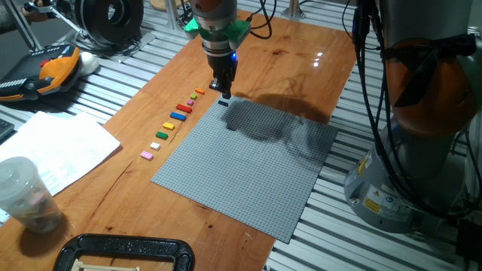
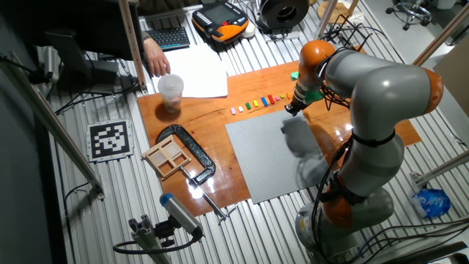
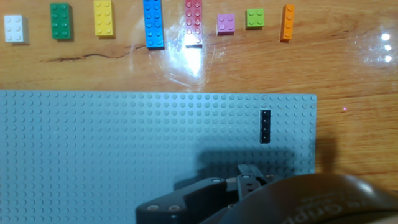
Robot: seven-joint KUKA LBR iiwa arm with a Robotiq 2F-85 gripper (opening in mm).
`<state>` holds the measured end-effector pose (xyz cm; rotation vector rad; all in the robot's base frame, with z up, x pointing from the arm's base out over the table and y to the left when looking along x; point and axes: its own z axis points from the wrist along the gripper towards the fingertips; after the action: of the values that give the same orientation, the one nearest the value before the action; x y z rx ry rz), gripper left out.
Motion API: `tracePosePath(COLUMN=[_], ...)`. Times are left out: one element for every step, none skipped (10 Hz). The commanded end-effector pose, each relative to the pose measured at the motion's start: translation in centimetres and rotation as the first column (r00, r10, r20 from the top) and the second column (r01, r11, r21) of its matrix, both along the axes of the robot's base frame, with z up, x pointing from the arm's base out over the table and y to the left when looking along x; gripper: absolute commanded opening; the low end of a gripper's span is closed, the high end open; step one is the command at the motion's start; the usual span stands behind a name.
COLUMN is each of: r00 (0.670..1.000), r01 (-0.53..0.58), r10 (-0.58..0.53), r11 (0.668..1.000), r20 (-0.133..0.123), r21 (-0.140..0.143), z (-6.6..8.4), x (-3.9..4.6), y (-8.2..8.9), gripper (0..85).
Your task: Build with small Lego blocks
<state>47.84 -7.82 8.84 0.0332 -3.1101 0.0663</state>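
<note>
One fixed view: the gripper [image 1: 224,92] hangs over the far corner of the grey baseplate [image 1: 248,169], just above a dark brick [image 1: 224,104] seated near that corner; a row of small Lego blocks [image 1: 175,123] runs along the counter [image 1: 297,56] beside the baseplate's left edge, apart from it. The other fixed view: the arm [image 2: 381,95] reaches over the baseplate [image 2: 278,158] and the gripper [image 2: 292,108] sits at its far edge, near the end of the coloured row [image 2: 258,103]; whether the fingers are open or closed cannot be told from any view. Hand view: the dark brick [image 3: 265,126] lies on the baseplate [image 3: 124,149] close to its right edge, free of the fingers [image 3: 249,183], which show nothing held between them; beyond the top edge lie white [image 3: 14,28], green [image 3: 60,20], yellow [image 3: 103,17], blue [image 3: 153,23], red [image 3: 193,22], pink [image 3: 226,23], lime [image 3: 254,17] and orange [image 3: 287,23] bricks. Risk: the bricks are tiny and closely spaced, so a slightly offset descent would likely nudge a neighbour or grip a brick askew.
</note>
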Motion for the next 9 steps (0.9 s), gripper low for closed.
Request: tracePosePath(r00=[1.000,1.000,1.000,1.000,1.000,1.000,1.000,1.000,1.000], r01=[0.000,0.002,0.003,0.003,0.005,0.005,0.008,0.008,0.008], r10=[0.000,-0.002,-0.003,-0.003,-0.005,-0.005,-0.008,-0.008,-0.008], r11=[1.000,1.000,1.000,1.000,1.000,1.000,1.000,1.000,1.000], r20=[0.000,0.000,0.000,0.000,0.000,0.000,0.000,-0.001,-0.001], r21=[0.000,0.000,0.000,0.000,0.000,0.000,0.000,0.000,0.000], z=[-0.01,-0.01,-0.03,-0.06,-0.08,-0.11,-0.13,-0.15,-0.15], x=[-0.03,-0.06,-0.11,-0.16,-0.21,-0.28,-0.34,-0.38,-0.40], y=[0.01,0.06,0.07,0.08,0.10,0.14,0.17,0.19,0.21], gripper=[0.0,0.0,0.0,0.0,0.0,0.0,0.0,0.0,0.0])
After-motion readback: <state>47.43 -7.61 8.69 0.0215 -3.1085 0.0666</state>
